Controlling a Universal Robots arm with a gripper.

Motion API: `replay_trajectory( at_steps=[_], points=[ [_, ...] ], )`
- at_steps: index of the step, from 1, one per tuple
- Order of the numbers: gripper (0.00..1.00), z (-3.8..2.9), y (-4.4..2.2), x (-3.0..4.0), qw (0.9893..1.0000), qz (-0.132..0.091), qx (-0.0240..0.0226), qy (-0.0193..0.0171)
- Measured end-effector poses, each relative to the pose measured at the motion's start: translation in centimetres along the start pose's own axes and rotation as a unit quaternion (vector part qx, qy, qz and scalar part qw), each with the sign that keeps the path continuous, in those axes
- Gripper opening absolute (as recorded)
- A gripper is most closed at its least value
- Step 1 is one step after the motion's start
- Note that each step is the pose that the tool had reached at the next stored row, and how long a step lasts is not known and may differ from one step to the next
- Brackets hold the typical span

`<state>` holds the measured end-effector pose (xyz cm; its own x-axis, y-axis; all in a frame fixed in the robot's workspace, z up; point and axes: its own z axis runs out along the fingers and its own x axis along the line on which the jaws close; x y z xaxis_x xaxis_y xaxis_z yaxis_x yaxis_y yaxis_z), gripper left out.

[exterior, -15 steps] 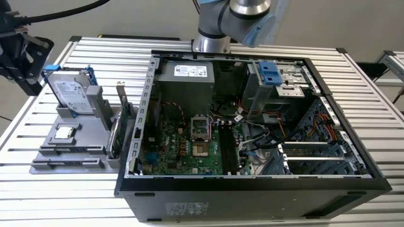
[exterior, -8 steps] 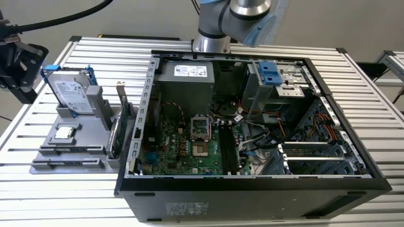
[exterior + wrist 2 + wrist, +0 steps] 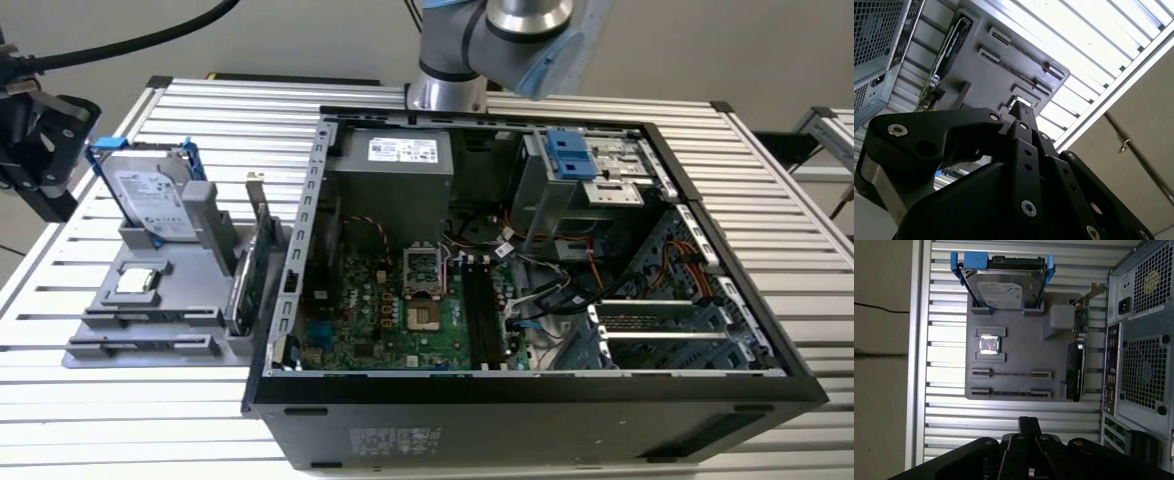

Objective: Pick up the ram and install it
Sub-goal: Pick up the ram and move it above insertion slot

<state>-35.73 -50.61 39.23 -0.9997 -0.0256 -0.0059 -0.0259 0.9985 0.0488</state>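
Note:
My gripper (image 3: 1029, 424) hangs high above the table, off the end of the grey holder (image 3: 1019, 350) that is farthest from the hard drive. Its black fingers (image 3: 1021, 112) come together at one tip in both wrist views, with nothing between them. The holder has two long slots at that end. A thin dark strip (image 3: 1011, 392) runs along the slot nearest my gripper. It looks like the ram seen edge-on, but I cannot be sure. The open computer case (image 3: 287, 300) lies beside the holder, with black memory slots (image 3: 481, 310) on its green board.
On the holder stand a silver hard drive in a blue frame (image 3: 1004, 282), a small square chip (image 3: 989, 345) and a green expansion card (image 3: 1076, 355) next to the case's rear panel (image 3: 1139, 340). The slatted table's edge (image 3: 916, 365) runs past the holder. My black gripper hangs at the exterior view's left.

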Motion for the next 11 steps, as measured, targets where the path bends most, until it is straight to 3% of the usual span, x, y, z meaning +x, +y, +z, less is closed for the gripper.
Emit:
replay_trajectory(
  at_steps=[11],
  points=[
    [0.00,0.00,0.00,0.00,1.0000,0.000,0.0000,0.0005]
  ],
)
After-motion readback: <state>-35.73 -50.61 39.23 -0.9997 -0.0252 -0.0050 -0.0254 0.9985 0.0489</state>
